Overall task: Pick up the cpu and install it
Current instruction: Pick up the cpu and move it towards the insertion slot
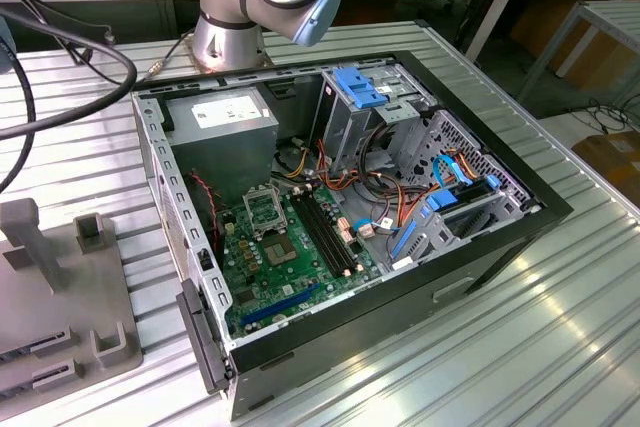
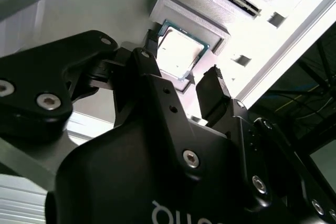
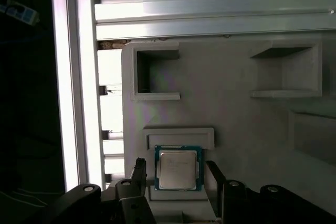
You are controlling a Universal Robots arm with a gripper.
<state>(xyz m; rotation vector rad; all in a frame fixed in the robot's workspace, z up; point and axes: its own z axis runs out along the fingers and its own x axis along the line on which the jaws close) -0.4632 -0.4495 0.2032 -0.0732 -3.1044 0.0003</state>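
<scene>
The hand (image 3: pixel 175 178) has its fingers apart, one at each side of the cpu (image 3: pixel 177 168), which lies flat in a grey holder (image 3: pixel 236 119).

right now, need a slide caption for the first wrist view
Open pincer straddles the cpu, which lies flat in its recess on the grey holder.

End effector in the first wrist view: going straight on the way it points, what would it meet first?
Probably the cpu, lying flat in the grey holder straight ahead of the open end effector; the gap between them is hard to judge.
</scene>
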